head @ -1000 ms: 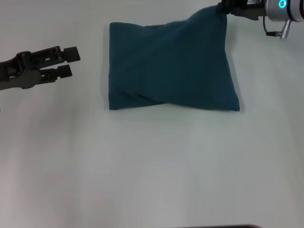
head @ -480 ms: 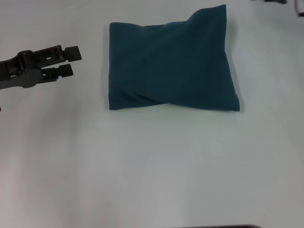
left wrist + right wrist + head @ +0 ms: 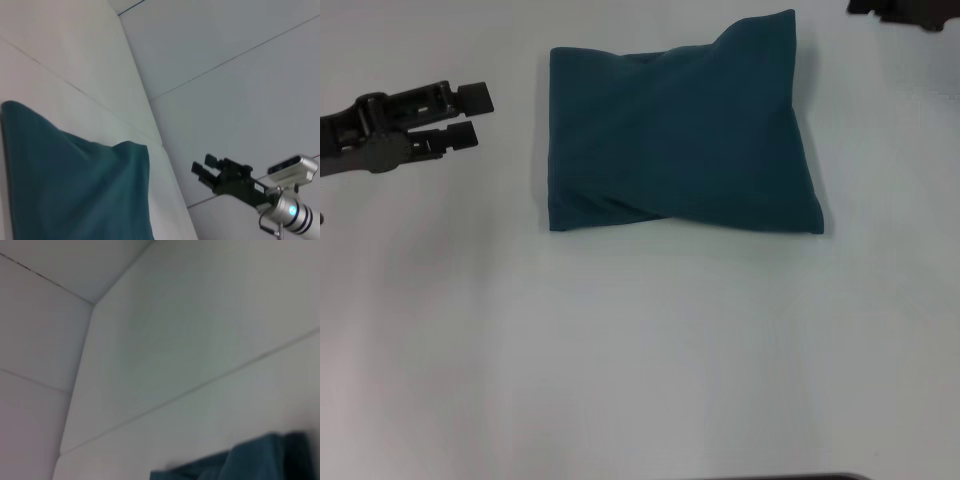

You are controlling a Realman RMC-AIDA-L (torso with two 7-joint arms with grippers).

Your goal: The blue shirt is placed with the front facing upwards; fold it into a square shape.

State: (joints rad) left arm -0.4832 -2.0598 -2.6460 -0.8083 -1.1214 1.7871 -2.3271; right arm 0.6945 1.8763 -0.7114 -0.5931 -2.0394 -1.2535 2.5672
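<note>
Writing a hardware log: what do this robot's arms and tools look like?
Left tool: matte black, two blocky square-tipped fingers on a slotted black body. Right tool: also black and blocky, on a silver-white wrist with a glowing blue ring and a thin cable.

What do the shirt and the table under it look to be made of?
The shirt looks like soft matte knit fabric, probably cotton: it lies folded in a puffy, rounded-edged rectangle with shallow diagonal creases and no sheen. The table looks like a smooth, pale, matte hard surface, perhaps laminate or painted board; it shows only soft shadows and no grain, so the exact material stays open.
</note>
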